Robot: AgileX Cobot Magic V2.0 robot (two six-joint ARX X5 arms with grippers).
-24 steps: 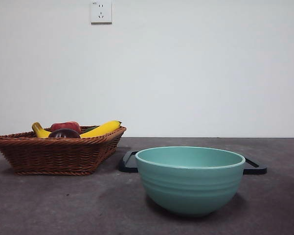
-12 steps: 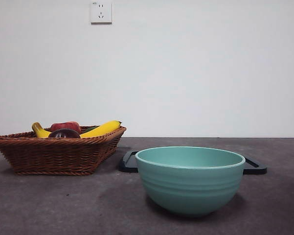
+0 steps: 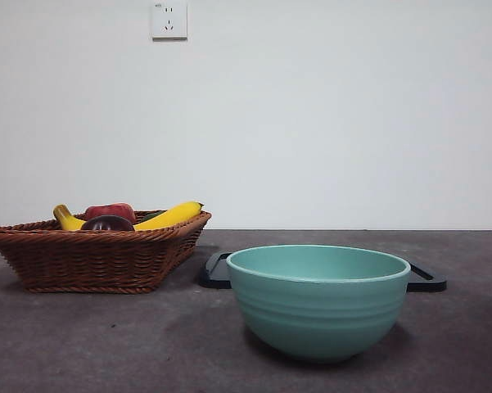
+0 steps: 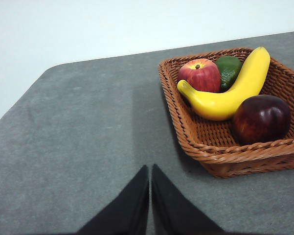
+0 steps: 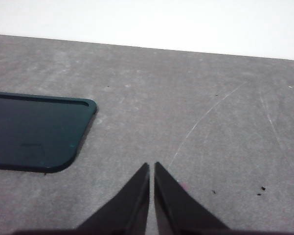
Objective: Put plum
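The plum, dark maroon and glossy, lies in the brown wicker basket beside a yellow banana. In the front view only its top shows above the basket rim. My left gripper is shut and empty above bare table, apart from the basket. My right gripper is shut and empty above bare table next to a dark tray. Neither gripper shows in the front view.
A teal bowl stands near the front, with the dark tray behind it. The basket also holds a red apple and a green fruit. A wall stands behind the table.
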